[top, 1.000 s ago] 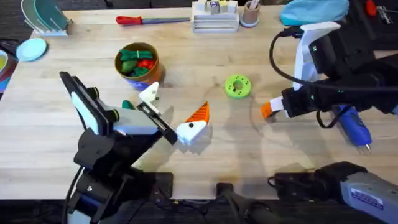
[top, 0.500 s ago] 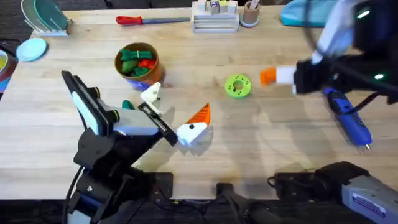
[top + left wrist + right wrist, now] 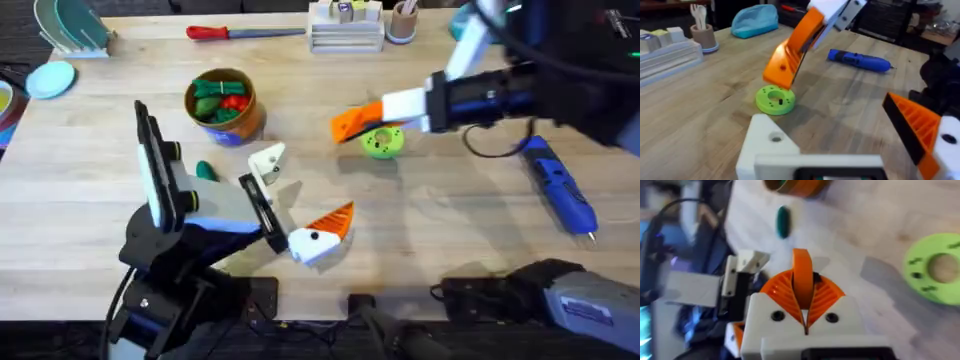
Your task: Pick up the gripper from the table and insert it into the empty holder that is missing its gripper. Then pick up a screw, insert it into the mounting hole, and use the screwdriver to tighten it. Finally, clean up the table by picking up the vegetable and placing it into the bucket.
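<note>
An orange wedge-shaped gripper (image 3: pixel 356 121) is clamped between the right gripper's (image 3: pixel 385 113) closed fingers above the green disc (image 3: pixel 382 141), while the left gripper (image 3: pixel 292 200), jaws spread apart, shows its bare white holder (image 3: pixel 266 162) near the bucket (image 3: pixel 222 105).

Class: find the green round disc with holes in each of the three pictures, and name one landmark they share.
Overhead: green disc, centre right, just under the orange fingertip held by the right gripper.
Left wrist: disc on the table below that fingertip.
Right wrist: disc at the right edge.
Shared landmark: the held orange fingertip.
</note>
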### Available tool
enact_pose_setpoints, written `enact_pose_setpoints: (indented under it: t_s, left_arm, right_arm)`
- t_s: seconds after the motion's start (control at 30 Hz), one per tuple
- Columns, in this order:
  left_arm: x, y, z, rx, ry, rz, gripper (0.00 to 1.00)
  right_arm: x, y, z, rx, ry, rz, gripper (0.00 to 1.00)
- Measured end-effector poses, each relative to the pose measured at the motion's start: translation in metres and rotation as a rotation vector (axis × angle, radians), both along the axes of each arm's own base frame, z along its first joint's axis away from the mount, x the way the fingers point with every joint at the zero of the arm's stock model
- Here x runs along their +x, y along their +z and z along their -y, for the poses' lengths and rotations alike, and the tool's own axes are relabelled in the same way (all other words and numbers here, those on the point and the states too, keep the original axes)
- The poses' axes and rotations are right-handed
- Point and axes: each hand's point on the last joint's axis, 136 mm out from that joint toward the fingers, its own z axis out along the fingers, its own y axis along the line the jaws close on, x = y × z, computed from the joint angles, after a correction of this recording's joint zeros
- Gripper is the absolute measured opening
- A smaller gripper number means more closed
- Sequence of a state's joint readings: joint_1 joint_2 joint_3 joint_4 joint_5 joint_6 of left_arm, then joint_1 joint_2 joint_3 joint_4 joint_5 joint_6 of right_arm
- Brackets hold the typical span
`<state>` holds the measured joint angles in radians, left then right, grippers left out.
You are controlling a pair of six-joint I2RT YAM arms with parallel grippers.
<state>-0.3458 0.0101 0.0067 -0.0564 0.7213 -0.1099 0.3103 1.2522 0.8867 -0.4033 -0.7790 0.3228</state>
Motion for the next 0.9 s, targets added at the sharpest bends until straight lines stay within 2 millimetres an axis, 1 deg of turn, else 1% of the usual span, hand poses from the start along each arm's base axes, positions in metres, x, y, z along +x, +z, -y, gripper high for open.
enact_pose_setpoints:
  t_s: [0.13,0.27,0.47,0.63,0.9]
  left_arm:
    - [-0.003,0.0,0.002,0.014,-0.024,0.024,0.993]
    - [-0.004,0.0,0.002,0.019,-0.031,0.035,0.993]
    - [-0.006,0.0,0.003,0.022,-0.041,0.041,0.992]
    - [-0.005,0.0,0.003,0.026,-0.036,0.048,0.993]
    - [-0.003,0.004,0.002,0.02,-0.021,0.067,0.993]
  right_arm:
    - [-0.012,-0.008,-0.024,0.129,0.135,-0.127,0.009]
    - [-0.02,-0.012,-0.041,0.211,0.217,-0.22,0.009]
    - [-0.032,-0.003,-0.062,0.282,0.311,-0.238,0.009]
    - [-0.036,-0.001,-0.068,0.283,0.316,-0.261,0.009]
    - [-0.034,0.001,-0.071,0.288,0.3,-0.28,0.008]
